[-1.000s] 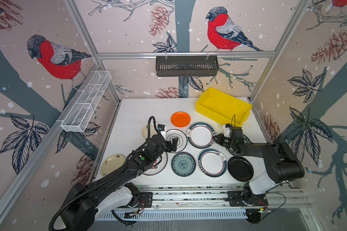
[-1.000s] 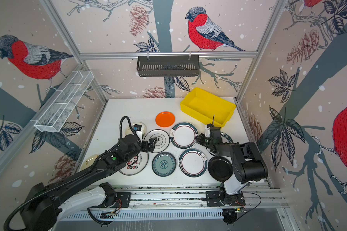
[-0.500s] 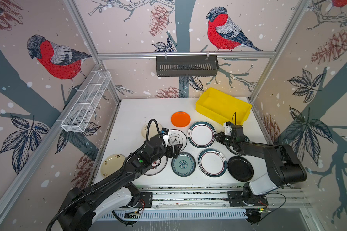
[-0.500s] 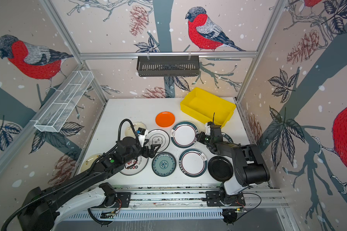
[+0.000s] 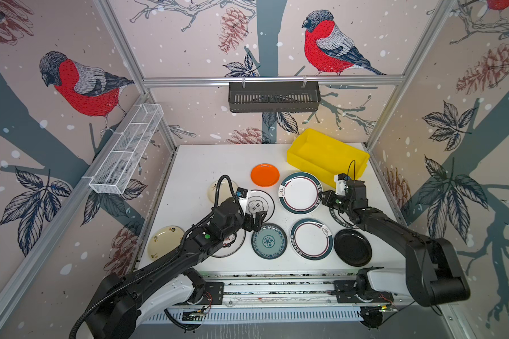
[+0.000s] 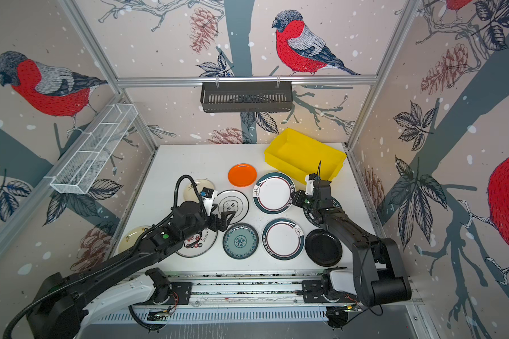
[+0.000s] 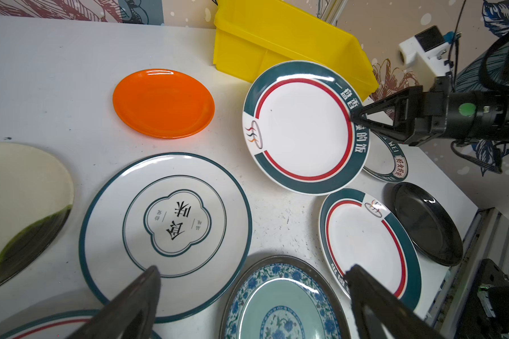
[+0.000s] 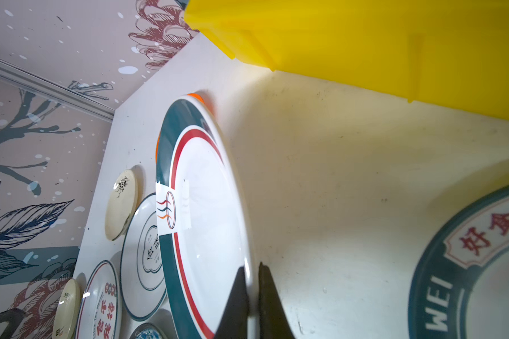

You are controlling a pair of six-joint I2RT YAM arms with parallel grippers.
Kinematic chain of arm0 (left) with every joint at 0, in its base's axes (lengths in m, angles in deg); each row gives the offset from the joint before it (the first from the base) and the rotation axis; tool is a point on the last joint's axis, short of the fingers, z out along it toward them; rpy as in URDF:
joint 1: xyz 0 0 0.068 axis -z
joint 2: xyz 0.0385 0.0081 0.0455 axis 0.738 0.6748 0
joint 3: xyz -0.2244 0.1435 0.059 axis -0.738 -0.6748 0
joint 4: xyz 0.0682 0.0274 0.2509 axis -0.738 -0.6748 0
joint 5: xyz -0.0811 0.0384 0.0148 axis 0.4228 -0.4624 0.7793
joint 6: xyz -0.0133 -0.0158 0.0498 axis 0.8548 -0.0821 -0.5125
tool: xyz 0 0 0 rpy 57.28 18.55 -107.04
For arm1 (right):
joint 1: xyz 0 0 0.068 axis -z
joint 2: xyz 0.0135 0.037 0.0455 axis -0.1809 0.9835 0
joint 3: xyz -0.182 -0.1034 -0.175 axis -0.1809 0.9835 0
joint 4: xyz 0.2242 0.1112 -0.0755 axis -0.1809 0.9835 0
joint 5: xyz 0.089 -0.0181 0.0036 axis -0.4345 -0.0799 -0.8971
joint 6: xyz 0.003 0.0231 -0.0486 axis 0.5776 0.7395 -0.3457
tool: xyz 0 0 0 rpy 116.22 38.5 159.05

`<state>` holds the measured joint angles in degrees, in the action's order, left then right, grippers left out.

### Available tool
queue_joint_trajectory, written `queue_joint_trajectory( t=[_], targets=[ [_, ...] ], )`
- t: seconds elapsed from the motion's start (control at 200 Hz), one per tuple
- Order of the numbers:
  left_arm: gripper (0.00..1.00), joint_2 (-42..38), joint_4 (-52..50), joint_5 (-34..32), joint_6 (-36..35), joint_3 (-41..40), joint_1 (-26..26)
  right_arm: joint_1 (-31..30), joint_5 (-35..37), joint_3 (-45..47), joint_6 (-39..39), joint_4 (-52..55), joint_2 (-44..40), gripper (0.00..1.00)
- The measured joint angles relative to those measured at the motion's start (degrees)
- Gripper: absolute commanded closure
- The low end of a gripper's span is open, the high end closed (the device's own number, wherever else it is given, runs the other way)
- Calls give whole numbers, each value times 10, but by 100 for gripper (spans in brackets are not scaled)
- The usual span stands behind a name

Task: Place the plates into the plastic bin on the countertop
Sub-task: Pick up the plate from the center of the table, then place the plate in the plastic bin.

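My right gripper (image 5: 323, 196) (image 8: 252, 267) is shut on the right rim of a white plate with a teal and red rim (image 5: 299, 192) (image 7: 301, 126). That edge is tilted up off the countertop (image 5: 200, 164), just in front of the yellow plastic bin (image 5: 306, 160) (image 8: 394, 44). My left gripper (image 5: 259, 220) (image 7: 252, 268) hangs open and empty over the far edge of a teal-patterned plate (image 5: 268, 241). Other plates lie flat: orange (image 5: 264, 175), thin-rimmed white (image 5: 257, 205), a second teal and red one (image 5: 311, 238) and black (image 5: 352, 247).
A red-character plate (image 5: 228, 243) lies partly under my left arm, and another plate (image 5: 340, 214) under my right arm. Cream plates lie at the left (image 5: 165, 243) (image 5: 222, 189). A black slatted basket (image 5: 274, 97) and a white wire basket (image 5: 127, 155) hang on the walls.
My left gripper has moved right and toward the front, from the thin-rimmed white plate to the teal-patterned one. The right gripper has stayed at the plate's rim.
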<state>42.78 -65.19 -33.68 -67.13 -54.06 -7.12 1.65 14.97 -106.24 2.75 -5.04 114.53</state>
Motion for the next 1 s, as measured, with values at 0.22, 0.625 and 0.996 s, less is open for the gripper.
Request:
queue_joint_trajectory(
  t=[0.22, 0.625, 0.996],
  targets=[
    [2, -18, 2, -4, 3, 0, 0, 1, 42, -87, 1, 71, -78, 100],
    [2, -26, 7, -14, -3, -6, 0, 61, 139, -244, 1, 84, 33, 100],
    [2, -77, 6, -36, -2, -44, 0, 98, 175, -372, -14, 104, 222, 100]
  ],
)
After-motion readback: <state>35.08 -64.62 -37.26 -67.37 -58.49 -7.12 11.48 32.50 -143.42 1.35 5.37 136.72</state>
